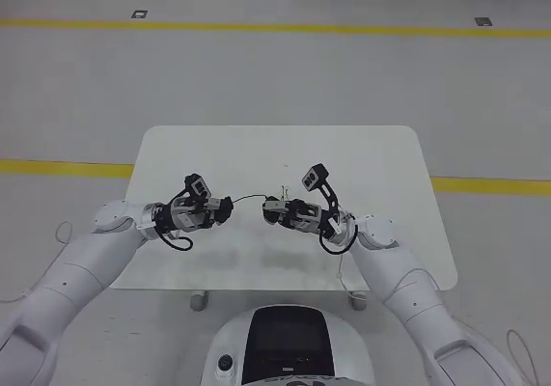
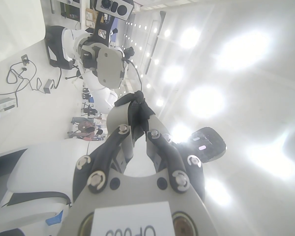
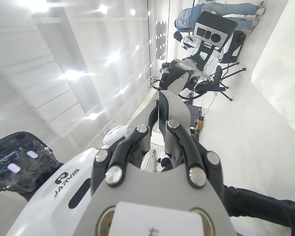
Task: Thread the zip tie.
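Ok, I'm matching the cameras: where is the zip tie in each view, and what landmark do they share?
Top view: zip tie, a thin black line bridging left gripper and right gripper.
Left wrist view: curving off the left gripper's tips toward the other arm.
Right wrist view: probably the faint dark curve past the right gripper's tips.
Shared landmark: the white table.

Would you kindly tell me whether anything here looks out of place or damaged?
Nothing stands out: the zip tie arcs between the left gripper and right gripper, held above the table, nothing spilled or broken.
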